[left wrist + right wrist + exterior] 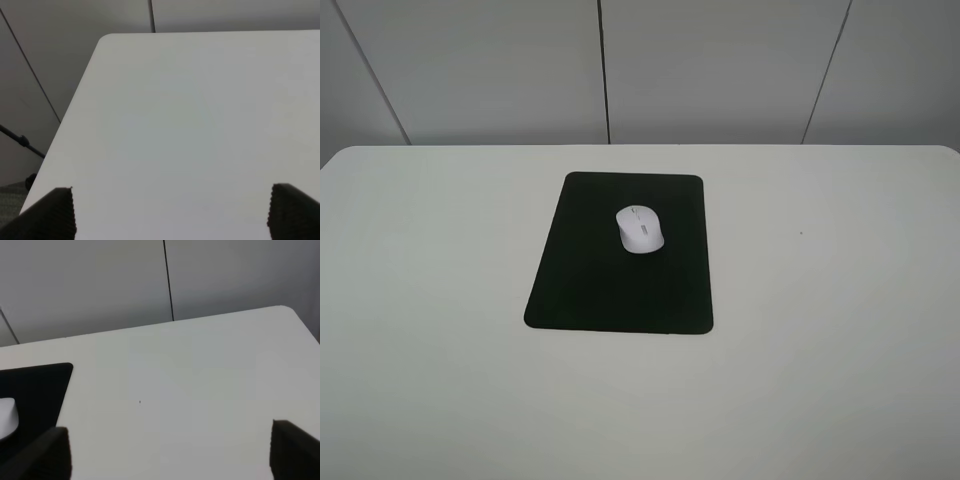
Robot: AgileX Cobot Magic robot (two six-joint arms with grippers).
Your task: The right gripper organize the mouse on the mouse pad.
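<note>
The white mouse (640, 229) lies on the black mouse pad (610, 280), in its far right part, near the middle of the table. Neither arm shows in the exterior high view. In the right wrist view my right gripper (170, 455) is open and empty, its two dark fingertips (50, 452) wide apart above bare table. The pad's corner (35, 390) and an edge of the mouse (6, 417) show at that frame's side, apart from the gripper. In the left wrist view my left gripper (172, 215) is open and empty over bare table.
The white table (820, 330) has a rounded far left corner (107, 40) and a far right corner (285, 310). A grey panelled wall (720, 70) stands behind the table's far edge.
</note>
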